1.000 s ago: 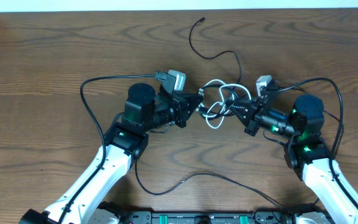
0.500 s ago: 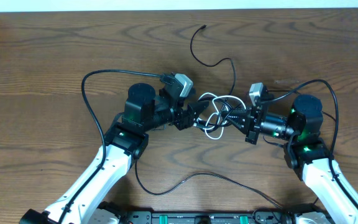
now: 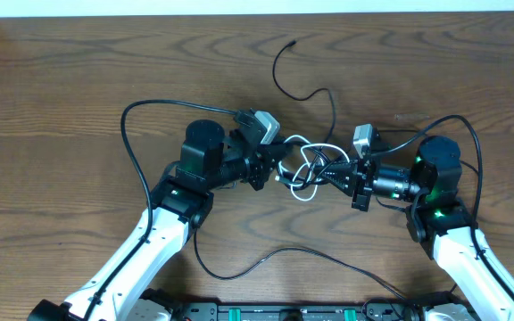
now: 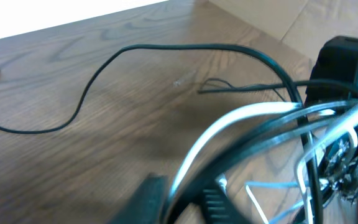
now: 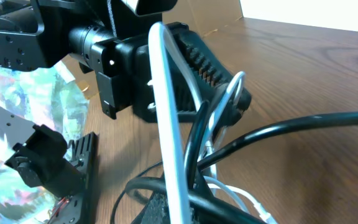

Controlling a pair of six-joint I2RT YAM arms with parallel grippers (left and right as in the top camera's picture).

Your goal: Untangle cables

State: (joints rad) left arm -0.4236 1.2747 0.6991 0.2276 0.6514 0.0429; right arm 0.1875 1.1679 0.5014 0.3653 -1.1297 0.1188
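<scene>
The cables form a tangle of one white cord and several thin black cords, held between my two grippers at the table's middle. A long black cable runs from it toward the back and ends in a small plug. My left gripper is closing on the white and black cords at the tangle's left side. In the left wrist view the white cord passes between its fingers. My right gripper is shut on the right side. In the right wrist view the white cord crosses its jaws.
Thick black arm wires loop out at the left, at the right and along the front. The table's far edge runs along the top. The left gripper's body fills the right wrist view close ahead.
The right gripper has moved toward the left one and a little toward the front, bunching the tangle tighter. The long black cable's loop has been drawn forward with it.
</scene>
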